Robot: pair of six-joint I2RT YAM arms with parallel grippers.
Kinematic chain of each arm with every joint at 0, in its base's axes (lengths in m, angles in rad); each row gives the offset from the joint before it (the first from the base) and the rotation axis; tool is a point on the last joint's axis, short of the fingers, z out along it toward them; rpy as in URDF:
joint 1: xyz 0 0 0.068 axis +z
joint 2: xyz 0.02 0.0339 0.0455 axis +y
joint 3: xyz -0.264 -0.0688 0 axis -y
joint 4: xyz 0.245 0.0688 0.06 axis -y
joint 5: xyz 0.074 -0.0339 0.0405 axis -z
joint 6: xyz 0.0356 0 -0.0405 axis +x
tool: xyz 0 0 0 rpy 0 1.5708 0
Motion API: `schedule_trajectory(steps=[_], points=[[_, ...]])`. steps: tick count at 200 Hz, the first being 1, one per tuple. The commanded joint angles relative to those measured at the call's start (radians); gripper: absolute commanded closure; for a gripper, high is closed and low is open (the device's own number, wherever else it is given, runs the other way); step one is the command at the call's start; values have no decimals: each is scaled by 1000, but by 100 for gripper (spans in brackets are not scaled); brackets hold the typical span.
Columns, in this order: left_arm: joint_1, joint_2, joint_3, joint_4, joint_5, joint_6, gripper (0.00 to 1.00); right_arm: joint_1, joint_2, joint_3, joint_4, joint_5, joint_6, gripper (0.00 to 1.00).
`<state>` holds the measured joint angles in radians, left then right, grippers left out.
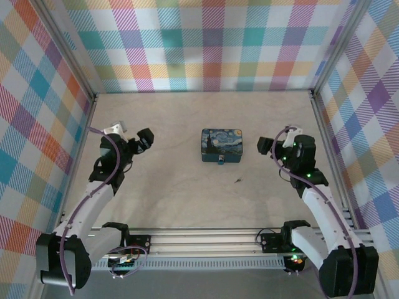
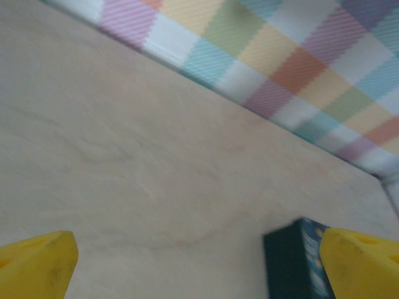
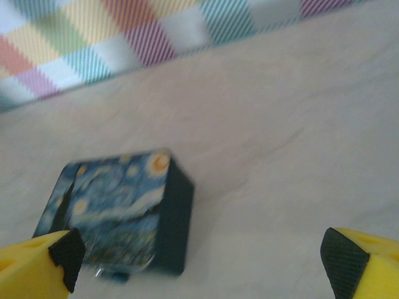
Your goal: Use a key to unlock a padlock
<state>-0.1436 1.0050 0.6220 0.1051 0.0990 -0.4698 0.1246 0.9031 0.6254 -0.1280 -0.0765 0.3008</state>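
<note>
Opening step — left gripper [image 1: 145, 140] and right gripper [image 1: 264, 147] gape empty; next likely needs a delicate pinch on the key [image 1: 239, 180].

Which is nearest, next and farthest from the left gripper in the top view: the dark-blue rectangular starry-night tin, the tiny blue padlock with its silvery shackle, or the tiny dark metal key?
1. The tin, mid-table, to the right of the left gripper.
2. The padlock, just by the tin's near side.
3. The key, further right, nearer the arm bases.

Plaid walls [image 1: 212, 43], pale marble-look table [image 1: 168, 187]
</note>
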Motion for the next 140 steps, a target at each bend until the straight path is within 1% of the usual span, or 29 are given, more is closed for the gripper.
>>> schedule_trajectory(steps=[1, 27, 50, 93, 121, 140], points=[[-72, 2, -31, 26, 109, -137, 0, 81, 12, 30, -258, -64, 84, 0], [-180, 14, -56, 67, 78, -170, 0, 207, 67, 42, -339, -24, 96, 0], [-238, 51, -67, 112, 74, -196, 0, 264, 128, 32, -328, -11, 118, 0], [-279, 96, -71, 143, 59, -207, 0, 328, 274, 43, -252, -32, 136, 4], [-283, 99, -74, 140, 50, -206, 0, 337, 365, 50, -194, -28, 133, 10], [-284, 96, -77, 146, 46, -204, 0, 336, 399, 53, -141, -2, 135, 11]])
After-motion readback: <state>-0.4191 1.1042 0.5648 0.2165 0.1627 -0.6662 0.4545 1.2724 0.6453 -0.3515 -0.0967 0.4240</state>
